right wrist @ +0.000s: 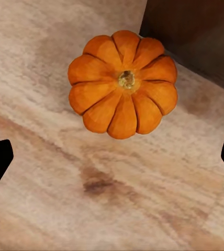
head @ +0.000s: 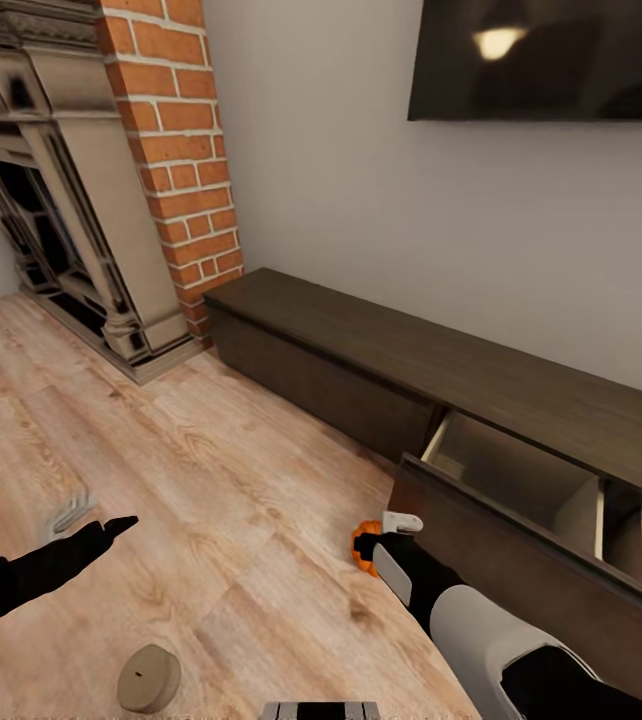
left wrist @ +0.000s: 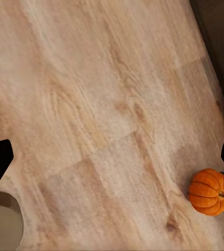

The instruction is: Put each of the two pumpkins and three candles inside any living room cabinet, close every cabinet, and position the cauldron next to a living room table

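Note:
One orange ribbed pumpkin [right wrist: 122, 83] sits on the wood floor just in front of the cabinet's [head: 361, 345] pulled-out drawer [head: 521, 478]. It also appears as pumpkin [head: 364, 547] and pumpkin [left wrist: 210, 191]. My right gripper [right wrist: 112, 159] hovers over it, open, with the pumpkin ahead of the fingertips and not between them; from the head it is the right gripper [head: 383, 535]. A beige candle [head: 149, 678] stands on the floor near my base, also the candle [left wrist: 2, 225]. My left gripper [head: 91, 520] is open over bare floor, seen too as the left gripper [left wrist: 112, 159].
The open drawer shows light tan divided compartments, and its dark front [right wrist: 196, 36] juts into the floor space beside the pumpkin. A stone fireplace [head: 51, 200] and brick column [head: 186, 160] stand at the far left. A dark TV [head: 551, 60] hangs above the cabinet.

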{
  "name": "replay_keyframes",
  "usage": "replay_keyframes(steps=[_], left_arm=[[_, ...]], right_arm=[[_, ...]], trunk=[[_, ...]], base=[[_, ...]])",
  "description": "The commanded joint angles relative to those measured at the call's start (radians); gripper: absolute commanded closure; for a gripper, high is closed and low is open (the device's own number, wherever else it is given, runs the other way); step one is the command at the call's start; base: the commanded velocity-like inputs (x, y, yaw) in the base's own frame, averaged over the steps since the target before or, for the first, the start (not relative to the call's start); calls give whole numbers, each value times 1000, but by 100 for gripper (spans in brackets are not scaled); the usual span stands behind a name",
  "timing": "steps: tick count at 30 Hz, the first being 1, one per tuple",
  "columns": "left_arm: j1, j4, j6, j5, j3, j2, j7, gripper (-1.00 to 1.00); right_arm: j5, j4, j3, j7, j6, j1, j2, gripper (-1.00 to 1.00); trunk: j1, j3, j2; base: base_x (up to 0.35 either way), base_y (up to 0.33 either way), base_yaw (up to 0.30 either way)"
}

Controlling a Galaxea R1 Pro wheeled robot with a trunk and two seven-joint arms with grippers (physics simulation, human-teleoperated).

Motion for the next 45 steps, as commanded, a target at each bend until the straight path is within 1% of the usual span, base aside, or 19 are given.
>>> replay_keyframes(steps=[1, 3, 5, 6, 7, 8, 11, 18, 22, 25, 26, 28, 34, 36, 38, 39, 45], left_arm=[[-1, -1, 4, 11, 1, 0, 10, -100], [-1, -1, 4, 11, 1, 0, 10, -100], [-1, -1, 4, 11, 1, 0, 10, -100], [0, -1, 4, 11, 1, 0, 10, -100], [0, -1, 4, 11, 1, 0, 10, -100], [0, -1, 4, 11, 2, 1, 10, -100], [0, -1, 4, 11, 2, 1, 10, -100], [0, -1, 4, 11, 3, 2, 10, -100], [0, -1, 5, 11, 7, 2, 9, -100], [0, -3, 6, 11, 14, 3, 8, -100], [0, -6, 7, 12, 22, 3, 7, -100], [0, -12, 8, 12, 32, 3, 5, -100], [0, -16, 9, 12, 39, 4, 2, -100], [0, -16, 10, 12, 58, 5, 1, -100], [-1, -16, 10, 12, 66, 5, 0, -100], [0, -16, 9, 12, 75, 5, -1, -100], [-1, -15, 9, 12, 82, 5, -3, -100]], right_arm=[[-4, -2, 5, -6, 1, -1, 0, -100], [-4, -2, 5, -5, -20, -1, 0, -100], [-3, -1, 6, -5, -61, -1, 0, -100], [-2, 0, 7, -5, -95, -1, 0, -100], [0, 6, 8, -4, -159, 0, 0, -100], [2, 10, 9, -4, -185, 0, 0, -100], [4, 15, 9, -3, -227, 1, 0, -100], [6, 17, 9, -2, -246, 1, 0, -100], [9, 17, 10, -2, -272, 2, 0, -100], [15, 17, 10, -2, -284, 2, 0, -100], [22, 16, 11, -2, -285, 2, 0, -100], [33, 15, 11, -2, -287, 2, 0, -100], [42, 15, 13, -2, -320, 2, 0, -100], [56, 14, 13, -2, -332, 2, 0, -100], [61, 14, 13, -2, -334, 3, 0, -100], [68, 14, 13, -2, -339, 4, 0, -100], [73, 14, 12, -2, -356, 4, 0, -100]], trunk=[[0, -5, -1], [1, -13, -1], [2, -20, -2], [2, -24, -2], [3, -28, -2], [3, -32, -2], [5, -44, -3], [8, -71, -5], [10, -86, -6], [11, -98, -6], [11, -102, -6], [11, -102, -6], [11, -102, -6], [11, -102, -6], [11, -102, -6], [11, -102, -6], [11, -102, -6]], base=[[0, 0, 0], [0, 0, 0], [0, 0, 0], [0, 0, 0], [0, 0, 0], [0, 0, 0], [0, 0, 0], [0, 0, 0], [0, 0, 0], [0, 0, 0], [0, 0, 0], [0, 0, 0], [0, 0, 0], [0, 0, 0], [0, 0, 0], [0, 0, 0], [0, 20, 0]])
